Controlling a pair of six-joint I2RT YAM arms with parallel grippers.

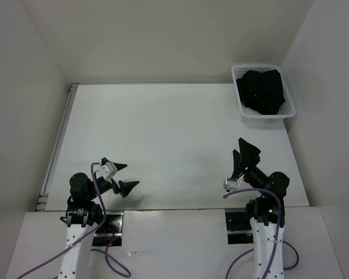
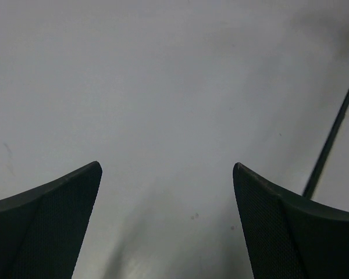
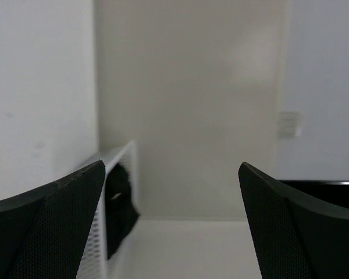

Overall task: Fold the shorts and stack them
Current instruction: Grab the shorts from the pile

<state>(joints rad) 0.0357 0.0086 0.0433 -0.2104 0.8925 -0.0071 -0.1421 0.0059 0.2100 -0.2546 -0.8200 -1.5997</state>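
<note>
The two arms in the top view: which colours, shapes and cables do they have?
Both have white lower links, black joints and a purple cable. The left gripper and right gripper carry black triangular fingers with finely dotted pads and a pale wrist block.

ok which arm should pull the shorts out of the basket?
Right. The shorts sit in the basket at the far right corner, ahead of the right gripper; the left gripper is across the table. Both are open.

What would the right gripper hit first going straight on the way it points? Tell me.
Probably the back wall. The right gripper aims beside the white basket holding the shorts, and nothing nearer shows between its fingers. Depth is unclear.
</note>
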